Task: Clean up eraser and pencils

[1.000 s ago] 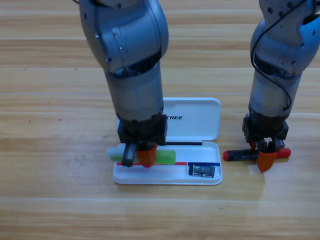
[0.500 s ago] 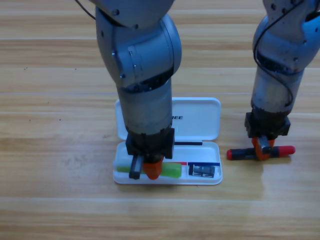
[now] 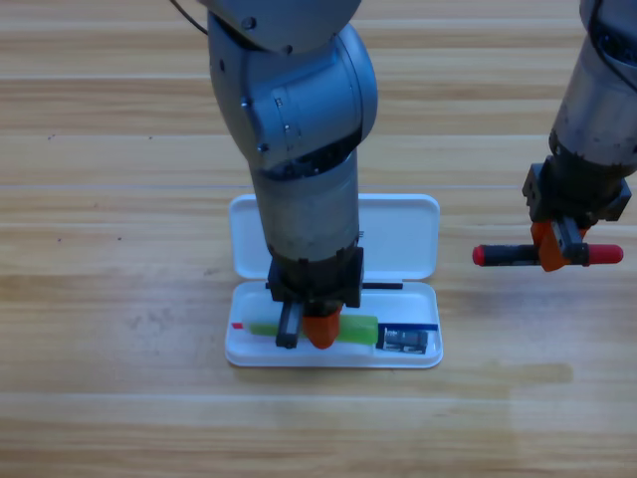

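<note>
The light green pencil (image 3: 356, 329) is held lengthwise above the lower tray of the open white case (image 3: 408, 234). My left gripper (image 3: 307, 329) points down at it with its jaws around the stick. The eraser (image 3: 403, 340) rests in the tray's right end. The dark pencil with red ends (image 3: 506, 255) hangs level above the table right of the case, and my right gripper (image 3: 559, 249) is shut on its middle.
The case lies open at the table's centre, lid up toward the back. Bare wooden table (image 3: 119, 299) stretches to the left, right and front of it.
My left gripper slid right, carrying the green pencil further over the tray. My right gripper lifted the dark pencil off the table and moved it up and right.
</note>
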Robot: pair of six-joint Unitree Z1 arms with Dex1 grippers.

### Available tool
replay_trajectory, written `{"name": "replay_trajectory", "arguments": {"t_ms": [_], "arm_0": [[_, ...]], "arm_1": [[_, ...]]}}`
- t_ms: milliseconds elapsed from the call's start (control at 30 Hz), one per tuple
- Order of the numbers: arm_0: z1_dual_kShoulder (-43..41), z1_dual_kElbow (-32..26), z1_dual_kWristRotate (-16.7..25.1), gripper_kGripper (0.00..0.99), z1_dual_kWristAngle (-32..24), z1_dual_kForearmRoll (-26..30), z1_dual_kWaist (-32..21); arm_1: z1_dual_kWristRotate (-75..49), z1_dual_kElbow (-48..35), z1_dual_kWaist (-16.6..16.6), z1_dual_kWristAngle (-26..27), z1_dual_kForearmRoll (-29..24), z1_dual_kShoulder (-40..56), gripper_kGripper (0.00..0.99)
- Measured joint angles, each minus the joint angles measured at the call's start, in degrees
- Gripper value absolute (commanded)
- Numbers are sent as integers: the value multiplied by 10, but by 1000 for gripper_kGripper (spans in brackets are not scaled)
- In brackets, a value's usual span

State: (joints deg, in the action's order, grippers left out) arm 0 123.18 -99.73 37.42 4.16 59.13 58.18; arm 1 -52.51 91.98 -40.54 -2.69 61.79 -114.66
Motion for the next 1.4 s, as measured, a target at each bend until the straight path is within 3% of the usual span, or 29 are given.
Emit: {"name": "replay_trajectory", "arguments": {"t_ms": [733,1067,1100,1167,1200,1233,1400], "arm_0": [[25,0,8,0,0,-10,-32],[27,0,-8,0,0,-10,-34],[28,0,-9,75,0,-10,-34],[28,0,-11,690,0,-10,-34],[29,0,-11,919,0,-10,-34],[29,0,-13,988,0,-10,-34],[33,0,-17,990,0,-10,-34]], "arm_1": [[3,0,0,4,0,0,0],[7,0,0,5,0,0,0],[7,0,0,5,0,0,0],[8,0,0,5,0,0,0],[9,0,0,5,0,0,0],[9,0,0,5,0,0,0],[9,0,0,5,0,0,0]]}}
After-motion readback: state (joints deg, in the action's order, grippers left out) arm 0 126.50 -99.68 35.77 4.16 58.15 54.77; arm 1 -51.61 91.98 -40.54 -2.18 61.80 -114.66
